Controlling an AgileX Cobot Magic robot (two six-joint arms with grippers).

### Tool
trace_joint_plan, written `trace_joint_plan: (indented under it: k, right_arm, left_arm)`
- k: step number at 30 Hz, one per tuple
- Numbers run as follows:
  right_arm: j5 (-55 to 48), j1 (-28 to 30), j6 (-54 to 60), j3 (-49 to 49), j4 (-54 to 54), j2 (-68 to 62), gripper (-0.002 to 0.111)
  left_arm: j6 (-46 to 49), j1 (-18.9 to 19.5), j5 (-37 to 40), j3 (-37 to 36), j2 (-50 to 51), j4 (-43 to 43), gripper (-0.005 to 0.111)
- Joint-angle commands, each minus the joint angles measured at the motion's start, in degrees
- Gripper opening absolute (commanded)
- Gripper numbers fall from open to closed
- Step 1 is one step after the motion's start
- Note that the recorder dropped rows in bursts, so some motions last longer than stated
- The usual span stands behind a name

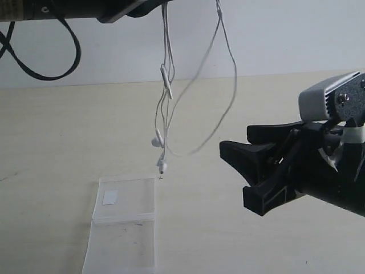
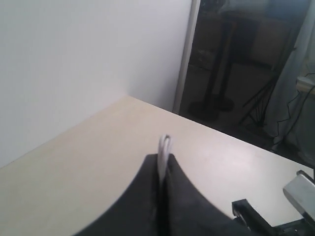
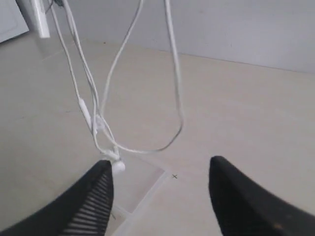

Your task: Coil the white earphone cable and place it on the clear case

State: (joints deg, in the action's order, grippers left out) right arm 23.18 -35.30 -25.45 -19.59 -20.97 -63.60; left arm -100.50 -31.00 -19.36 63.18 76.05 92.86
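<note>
The white earphone cable (image 1: 228,85) hangs in long loops from above the table. Its inline remote (image 1: 165,75) and two earbuds (image 1: 157,141) dangle just over the far corner of the clear case (image 1: 122,222). The case lies flat on the table with a small white sticker (image 1: 110,197). My left gripper (image 2: 164,158) is shut on a fold of the cable (image 2: 164,145), high up at the exterior view's top edge. My right gripper (image 1: 235,171) stands open to the right of the hanging loops, empty. In the right wrist view the gripper (image 3: 161,163) has an earbud (image 3: 118,166) beside one finger (image 3: 98,196).
A black hose (image 1: 57,63) loops down from the left arm at the top left. A white wall (image 1: 285,34) backs the table. The table edge (image 2: 221,130) drops off to a dark area with stands. A small cross mark (image 3: 174,176) is on the tabletop beside the case (image 3: 142,184).
</note>
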Motion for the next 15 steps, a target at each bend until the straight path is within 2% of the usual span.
trace_joint_plan:
  k: [1, 8, 15]
  right_arm:
    - [2.6, 0.0, -2.2, 0.3, -0.6, 0.2, 0.064]
    - [10.5, 0.0, -1.1, 0.3, -0.7, 0.3, 0.069]
    - [15.0, 0.0, 8.1, 0.3, -0.4, 0.3, 0.078]
  left_arm:
    - [-0.4, -0.3, 4.8, 0.3, -0.4, -1.6, 0.0]
    - [-0.4, -0.3, 3.7, 0.3, -0.4, -1.6, 0.0]
    - [-0.4, -0.3, 3.6, 0.3, -0.4, 0.9, 0.0]
